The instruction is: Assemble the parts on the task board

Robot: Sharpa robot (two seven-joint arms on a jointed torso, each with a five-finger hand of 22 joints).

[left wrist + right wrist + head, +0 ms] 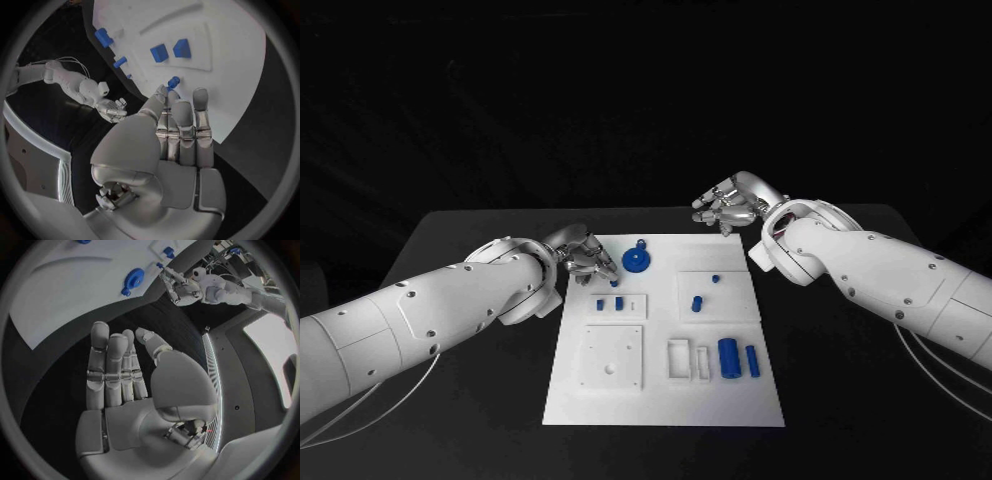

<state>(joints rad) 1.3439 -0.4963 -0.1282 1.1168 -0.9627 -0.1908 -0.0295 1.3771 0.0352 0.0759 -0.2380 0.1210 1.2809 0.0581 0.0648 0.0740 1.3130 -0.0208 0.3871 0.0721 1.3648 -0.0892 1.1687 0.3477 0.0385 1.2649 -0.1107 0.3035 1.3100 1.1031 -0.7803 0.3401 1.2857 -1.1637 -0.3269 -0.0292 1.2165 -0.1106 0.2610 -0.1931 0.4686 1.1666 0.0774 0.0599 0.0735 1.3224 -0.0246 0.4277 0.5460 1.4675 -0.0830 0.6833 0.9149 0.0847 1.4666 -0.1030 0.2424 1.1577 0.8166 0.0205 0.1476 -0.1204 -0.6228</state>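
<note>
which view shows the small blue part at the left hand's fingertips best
The left wrist view: the small blue part sits at the left hand's fingertips. The head view shows a blue speck; the right wrist view, a distant dot.

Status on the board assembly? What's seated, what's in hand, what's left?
Little looks done: two small blue parts sit in a raised panel on the task board, though I can't tell whether they're seated. In hand: nothing; the left hand is closed just above a small blue peg at the board's left edge. The right hand hangs open off the far corner. Left: the round blue part and the large blue cylinder lie loose.
</note>
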